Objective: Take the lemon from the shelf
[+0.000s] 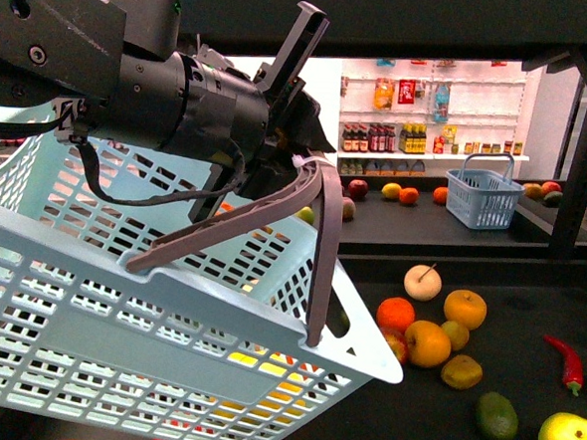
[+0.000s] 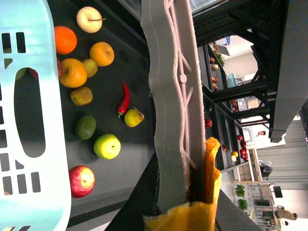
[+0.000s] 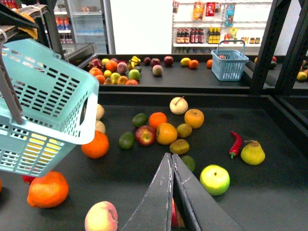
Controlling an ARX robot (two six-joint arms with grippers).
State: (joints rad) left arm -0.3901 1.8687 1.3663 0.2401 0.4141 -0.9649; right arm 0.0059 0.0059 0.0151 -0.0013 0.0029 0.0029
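The shelf [image 1: 526, 329] is a black tiered stand with loose fruit on its dark decks. A small bright yellow oval fruit, apparently the lemon [image 1: 391, 190], lies on the rear deck beside an orange; the right wrist view shows the lemon [image 3: 185, 61] far off. My left gripper [image 1: 299, 161] is raised at the left, shut on the grey basket handle [image 1: 275, 204], and the light blue basket [image 1: 118, 319] hangs tilted from it. Orange pads [image 2: 210, 168] clamp the handle [image 2: 171, 96]. My right gripper [image 3: 171, 158] is shut and empty, low over the front deck [image 3: 269, 192].
The front deck holds oranges [image 3: 96, 144], a red apple [image 3: 145, 135], a green apple [image 3: 214, 179], a pear [image 3: 252, 152], a red chilli [image 3: 235, 143] and a peach [image 3: 101, 217]. A small blue basket [image 3: 229, 64] stands on the rear deck. Black uprights [image 3: 266, 43] stand at the right.
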